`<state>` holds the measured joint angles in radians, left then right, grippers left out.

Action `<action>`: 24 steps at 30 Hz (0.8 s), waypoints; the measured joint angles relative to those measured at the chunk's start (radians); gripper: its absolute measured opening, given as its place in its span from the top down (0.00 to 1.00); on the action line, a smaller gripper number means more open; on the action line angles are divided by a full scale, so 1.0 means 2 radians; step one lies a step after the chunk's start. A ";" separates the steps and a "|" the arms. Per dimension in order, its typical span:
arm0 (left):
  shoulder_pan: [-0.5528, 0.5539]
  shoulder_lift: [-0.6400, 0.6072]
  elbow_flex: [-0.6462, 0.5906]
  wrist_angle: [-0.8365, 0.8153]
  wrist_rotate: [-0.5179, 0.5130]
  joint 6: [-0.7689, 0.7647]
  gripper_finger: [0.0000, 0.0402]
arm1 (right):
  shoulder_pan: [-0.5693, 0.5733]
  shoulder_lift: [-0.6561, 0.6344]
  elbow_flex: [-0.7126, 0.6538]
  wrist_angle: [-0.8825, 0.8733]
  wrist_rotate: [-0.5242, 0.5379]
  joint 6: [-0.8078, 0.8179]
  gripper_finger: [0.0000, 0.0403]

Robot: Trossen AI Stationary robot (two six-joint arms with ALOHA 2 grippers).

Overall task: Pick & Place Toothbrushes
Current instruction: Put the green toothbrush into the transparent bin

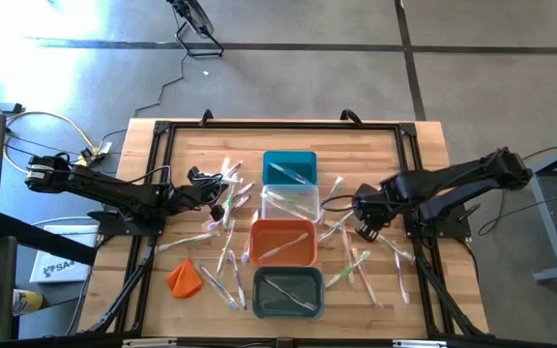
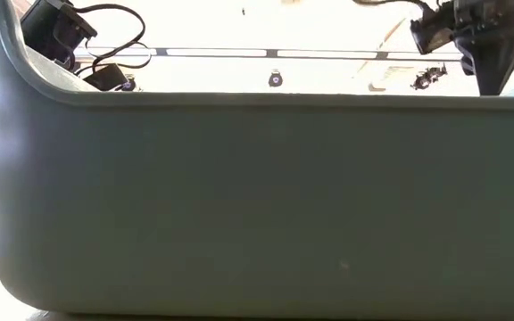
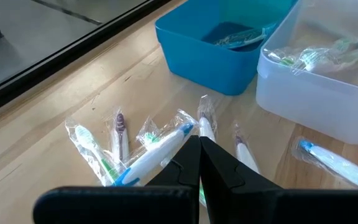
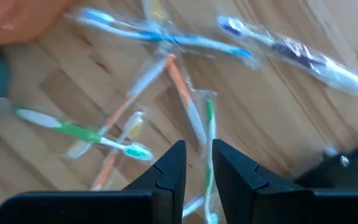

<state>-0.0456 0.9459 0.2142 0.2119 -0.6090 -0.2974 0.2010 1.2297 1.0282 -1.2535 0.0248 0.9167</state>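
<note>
Toothbrushes (image 1: 222, 224) lie scattered on the bench (image 1: 424, 145) mid-frame; closed left end effector (image 1: 216, 205) sits among them, while the right end effector (image 1: 366, 227), slightly parted, holds one over others.

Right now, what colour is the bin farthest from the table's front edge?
Teal blue bin, best seen in the high view.

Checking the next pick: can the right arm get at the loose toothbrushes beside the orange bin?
Probably yes. The right gripper hangs over the scattered toothbrushes beside the orange bin, fingers slightly apart, with a toothbrush between them and the other brushes lying flat on the table.
</note>
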 joint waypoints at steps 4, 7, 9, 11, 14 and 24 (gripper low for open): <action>0.000 0.000 0.000 -0.002 0.000 0.000 1.00 | 0.007 0.000 -0.019 -0.001 0.000 0.025 0.83; 0.000 0.000 0.000 -0.003 0.000 0.000 1.00 | 0.012 0.000 -0.030 -0.007 0.000 0.039 0.83; 0.000 0.000 0.000 -0.003 0.000 0.000 1.00 | 0.015 0.000 -0.036 -0.013 0.001 0.051 0.83; 0.000 0.000 0.000 -0.003 0.000 0.000 1.00 | 0.014 0.000 -0.042 -0.014 0.001 0.054 0.82; 0.000 0.000 0.000 -0.003 0.000 0.000 1.00 | 0.014 0.000 -0.050 -0.016 0.000 0.054 0.78; 0.000 0.000 0.000 -0.003 0.000 0.000 1.00 | 0.014 0.000 -0.073 -0.015 0.001 0.051 0.61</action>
<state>-0.0460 0.9461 0.2142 0.2062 -0.6089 -0.2974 0.2295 1.2297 0.8827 -1.2842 0.0270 1.0191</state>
